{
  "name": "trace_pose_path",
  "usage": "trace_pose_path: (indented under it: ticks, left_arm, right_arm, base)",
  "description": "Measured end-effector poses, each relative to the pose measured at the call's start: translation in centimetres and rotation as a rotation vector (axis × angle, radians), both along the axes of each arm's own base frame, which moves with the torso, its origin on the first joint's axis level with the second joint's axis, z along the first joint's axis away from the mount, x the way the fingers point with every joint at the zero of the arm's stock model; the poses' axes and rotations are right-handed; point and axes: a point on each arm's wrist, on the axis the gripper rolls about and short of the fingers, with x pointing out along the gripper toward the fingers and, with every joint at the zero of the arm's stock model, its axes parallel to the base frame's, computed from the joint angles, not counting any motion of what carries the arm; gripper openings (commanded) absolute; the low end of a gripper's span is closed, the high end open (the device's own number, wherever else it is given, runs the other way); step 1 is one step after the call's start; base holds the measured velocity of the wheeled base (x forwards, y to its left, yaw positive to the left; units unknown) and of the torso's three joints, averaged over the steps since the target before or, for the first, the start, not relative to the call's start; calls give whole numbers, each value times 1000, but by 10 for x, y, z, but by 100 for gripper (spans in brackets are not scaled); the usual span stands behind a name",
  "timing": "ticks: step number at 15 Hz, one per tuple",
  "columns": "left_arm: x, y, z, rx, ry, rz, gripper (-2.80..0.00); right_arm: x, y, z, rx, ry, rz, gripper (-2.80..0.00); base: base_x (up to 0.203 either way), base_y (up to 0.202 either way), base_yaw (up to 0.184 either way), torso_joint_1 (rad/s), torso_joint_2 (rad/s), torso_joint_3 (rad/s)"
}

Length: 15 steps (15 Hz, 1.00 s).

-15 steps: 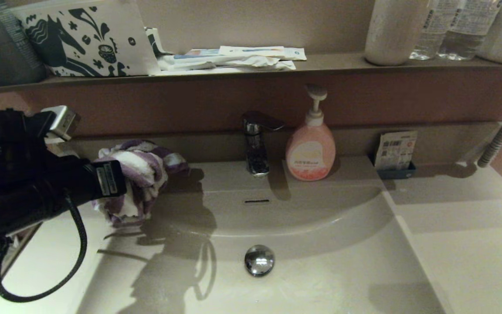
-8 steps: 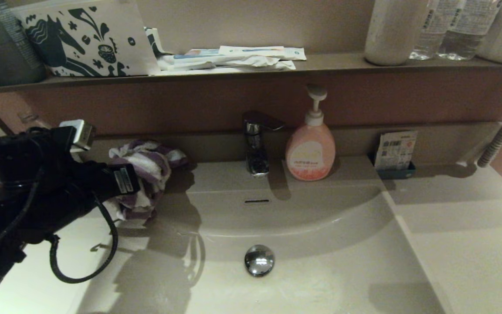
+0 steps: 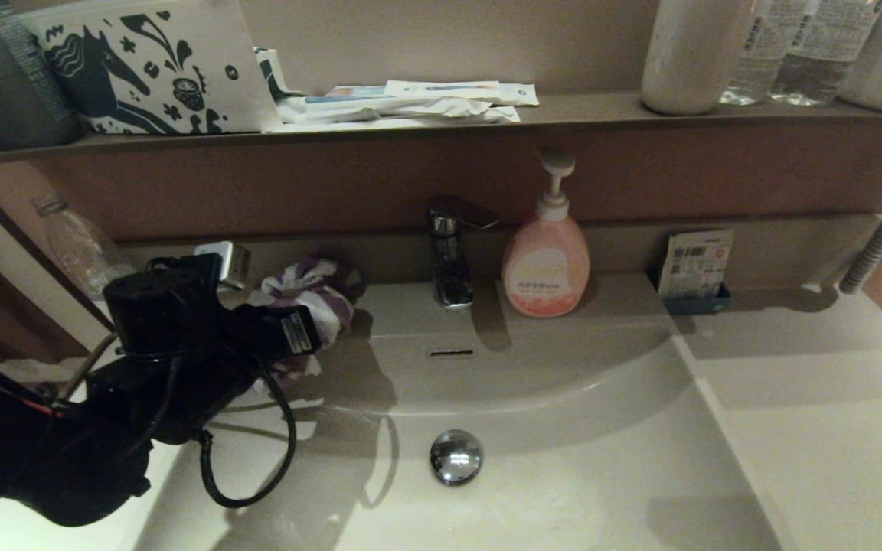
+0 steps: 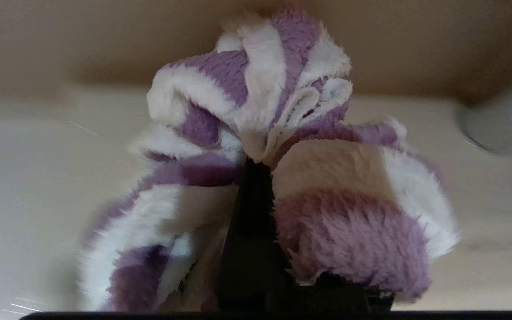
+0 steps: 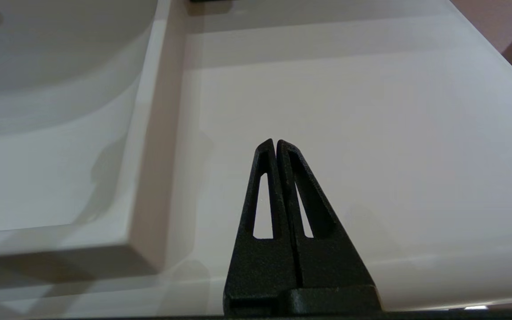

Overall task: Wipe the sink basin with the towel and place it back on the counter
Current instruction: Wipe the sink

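The purple-and-white striped towel (image 3: 317,295) is bunched up at the sink basin's (image 3: 563,474) back left corner, above the rim and left of the faucet. My left gripper (image 3: 311,325) is shut on the towel; in the left wrist view the towel (image 4: 282,146) wraps round the dark fingers (image 4: 254,213) and hides the tips. The chrome drain plug (image 3: 455,456) and the overflow slot (image 3: 450,353) lie bare. My right gripper (image 5: 276,142) is shut with nothing in it, hovering over the counter (image 5: 371,111) right of the basin; it does not show in the head view.
A chrome faucet (image 3: 450,249) and a pink soap pump bottle (image 3: 546,256) stand on the back ledge. A small packet in a blue holder (image 3: 695,268) is further right. The brown shelf (image 3: 579,111) above holds bottles, white packets and a patterned pouch (image 3: 151,65).
My left arm has carried the towel to the right and down, from beside the basin's left edge to near the faucet. The right gripper's earlier state is not shown.
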Motion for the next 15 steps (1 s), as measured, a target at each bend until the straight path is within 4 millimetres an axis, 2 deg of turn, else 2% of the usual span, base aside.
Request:
trace_pose_path:
  ticks: [3,15]
  left_arm:
    - [-7,-19,-10,5,33,-14,-280]
    - [-2,-45,-34,-2,78,-75,-280]
  right_arm:
    - [0,0,0,0,0,0,-280]
    - [0,0,0,0,0,0,-280]
  base:
    - [0,0,0,0,0,0]
    - [0,0,0,0,0,0]
